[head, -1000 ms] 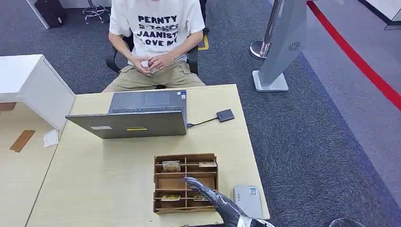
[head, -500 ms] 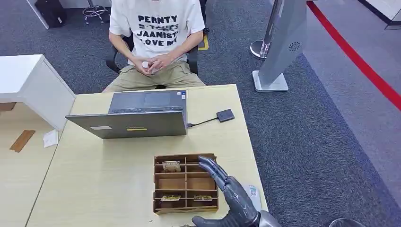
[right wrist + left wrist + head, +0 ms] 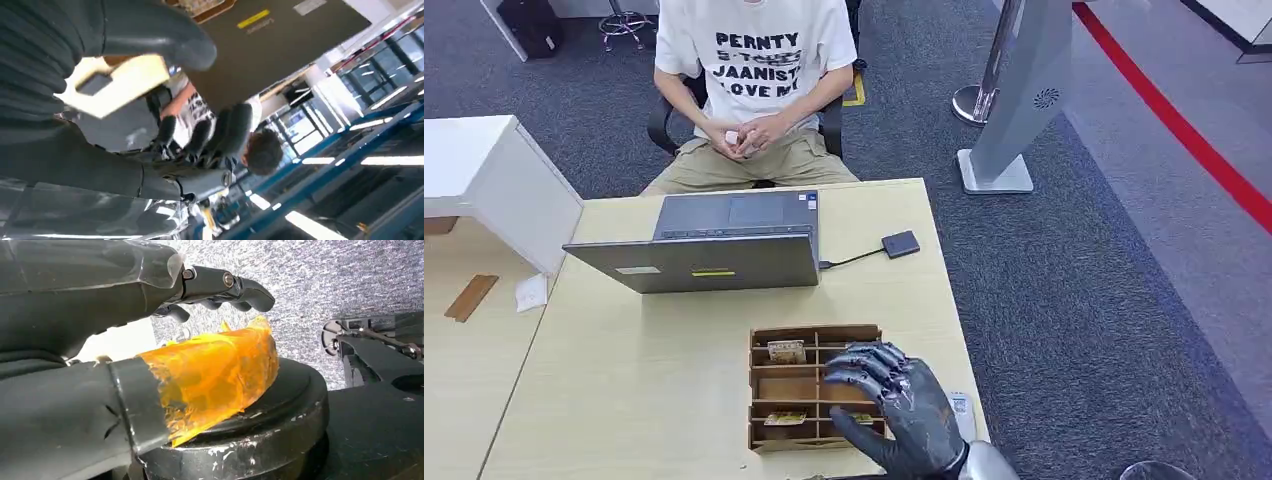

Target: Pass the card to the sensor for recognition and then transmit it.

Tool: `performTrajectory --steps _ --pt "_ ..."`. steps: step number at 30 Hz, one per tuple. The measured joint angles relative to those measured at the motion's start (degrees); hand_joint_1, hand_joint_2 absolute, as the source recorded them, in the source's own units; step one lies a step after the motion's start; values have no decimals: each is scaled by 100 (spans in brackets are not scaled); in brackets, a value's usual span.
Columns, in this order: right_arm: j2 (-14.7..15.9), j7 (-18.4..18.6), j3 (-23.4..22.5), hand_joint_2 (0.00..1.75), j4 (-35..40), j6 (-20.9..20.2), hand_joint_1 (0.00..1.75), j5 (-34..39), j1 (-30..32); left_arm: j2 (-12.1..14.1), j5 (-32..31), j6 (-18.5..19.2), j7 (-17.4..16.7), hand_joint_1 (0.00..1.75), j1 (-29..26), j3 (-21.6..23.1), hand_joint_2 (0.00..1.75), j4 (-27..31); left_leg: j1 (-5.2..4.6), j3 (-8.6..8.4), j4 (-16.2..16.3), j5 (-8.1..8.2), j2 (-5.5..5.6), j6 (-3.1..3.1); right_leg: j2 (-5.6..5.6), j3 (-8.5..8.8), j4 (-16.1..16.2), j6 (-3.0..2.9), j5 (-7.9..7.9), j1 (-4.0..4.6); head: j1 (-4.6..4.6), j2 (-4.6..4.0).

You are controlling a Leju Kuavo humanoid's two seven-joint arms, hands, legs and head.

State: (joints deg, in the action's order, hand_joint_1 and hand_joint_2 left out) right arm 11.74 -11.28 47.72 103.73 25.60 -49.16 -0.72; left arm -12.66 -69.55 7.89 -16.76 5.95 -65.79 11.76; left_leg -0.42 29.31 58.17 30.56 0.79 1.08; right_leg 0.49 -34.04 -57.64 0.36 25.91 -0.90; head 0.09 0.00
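A brown wooden card box [image 3: 814, 330] with several compartments sits near the table's front edge. One card [image 3: 786, 351] lies in its far left slot and another card [image 3: 784, 418] in a near left slot. My right hand [image 3: 904, 408] hovers palm down over the box's right column, fingers spread and bent, holding nothing; it hides those slots. The right wrist view shows the same hand [image 3: 75, 145] with nothing in it. A small black sensor [image 3: 901, 244] lies at the table's right side, wired to the laptop [image 3: 714, 262]. My left hand [image 3: 100, 305] hangs low, fingers apart, holding nothing.
A person [image 3: 759, 70] sits behind the laptop with hands folded in the lap. A white device [image 3: 962, 404] lies right of the box, partly behind my hand. The wooden table [image 3: 624, 380] has bare room to the left. A grey stand [image 3: 1014, 110] is on the carpet.
My right hand moved from the table's front edge forward over the box. It then turned palm down, its fingers bending over the right compartments.
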Motion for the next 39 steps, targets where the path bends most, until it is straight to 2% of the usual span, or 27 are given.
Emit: performTrajectory --steps 1,3,4,6,7,9,10,11,12,13,16,18,19,21,25,27,29,37,39 --pt "4 85 57 175 -61 31 143 -105 -61 0 -7 2 0 0 1 0 0 0 0 0 0 0 2 0 -1 1 0 0 0 0 -2 0" --pt "7 221 142 175 -159 105 133 -256 -169 0 -24 2 0 0 -2 2 0 0 0 0 0 0 2 0 0 1 0 0 0 0 0 0" --pt "7 294 183 175 -220 151 91 -344 -221 0 -35 2 0 0 -1 2 0 0 0 0 0 0 1 0 0 1 0 0 0 0 0 0" --pt "7 402 236 175 -312 197 84 -474 -307 0 -39 2 0 0 1 4 0 0 0 0 0 0 1 0 0 1 0 0 0 0 0 0" --pt "7 437 256 175 -343 203 72 -511 -346 0 -39 2 0 0 0 7 0 0 0 0 0 0 1 0 0 1 0 0 0 0 0 0" --pt "7 553 315 175 -435 236 77 -653 -424 0 -42 0 0 0 0 7 0 0 0 0 0 0 1 0 0 1 0 0 0 0 -2 0" --pt "7 599 332 175 -476 245 86 -706 -452 0 -46 0 0 0 0 7 0 0 0 0 0 0 2 0 0 1 0 0 0 0 0 0" --pt "7 645 339 175 -505 249 73 -763 -479 0 -52 2 0 0 0 7 0 0 0 0 0 0 2 0 0 1 0 0 0 0 0 0" --pt "4 688 347 175 -559 247 73 -826 -519 0 -57 2 0 0 -1 7 0 0 0 0 0 0 1 0 -1 1 0 0 0 0 0 0" --pt "4 715 358 175 -592 242 65 -861 -547 0 -57 2 0 0 -1 9 0 0 0 0 0 0 1 0 0 1 0 0 0 0 -2 0" --pt "4 789 406 175 -763 223 73 -988 -652 0 -77 2 0 0 0 11 0 0 0 0 0 0 2 0 -1 2 0 0 0 0 -2 0" --pt "2 826 435 175 -865 199 72 -1031 -726 0 -89 4 0 0 -1 11 0 0 0 0 0 0 2 0 -1 2 0 0 0 0 0 0" --pt "-4 833 443 175 -909 197 82 -1040 -763 0 -92 4 0 0 0 11 0 0 0 0 0 0 1 0 -1 2 0 0 0 0 -2 0" --pt "-13 892 472 175 -1016 177 80 -1081 -824 0 -94 22 0 0 0 13 0 0 0 0 0 -1 2 0 -1 2 0 0 0 0 0 0" --pt "-57 1003 500 175 -1195 142 91 -1132 -934 -2 -109 35 0 0 0 17 0 0 0 -1 0 -1 2 0 -1 2 0 0 0 0 -2 0" --pt "-70 1038 509 175 -1283 140 82 -1147 -989 -2 -118 37 0 0 -1 20 0 0 0 -1 0 -1 2 0 -1 2 0 0 0 0 0 0" --pt "-85 1067 511 175 -1351 135 91 -1151 -1034 -2 -129 37 0 0 -1 24 0 0 0 -1 0 -1 2 0 -1 2 0 0 0 0 0 0" --pt "-153 1195 450 175 -1633 81 89 -1256 -1187 -7 -157 39 -9 0 -2 66 0 0 0 -1 0 -2 2 1 -1 3 -1 -1 -1 0 0 0" --pt "-175 1232 409 175 -1680 52 99 -1289 -1197 -13 -157 39 -9 0 -1 74 0 0 0 -1 0 -2 3 1 -1 3 -1 -1 -1 0 0 0"
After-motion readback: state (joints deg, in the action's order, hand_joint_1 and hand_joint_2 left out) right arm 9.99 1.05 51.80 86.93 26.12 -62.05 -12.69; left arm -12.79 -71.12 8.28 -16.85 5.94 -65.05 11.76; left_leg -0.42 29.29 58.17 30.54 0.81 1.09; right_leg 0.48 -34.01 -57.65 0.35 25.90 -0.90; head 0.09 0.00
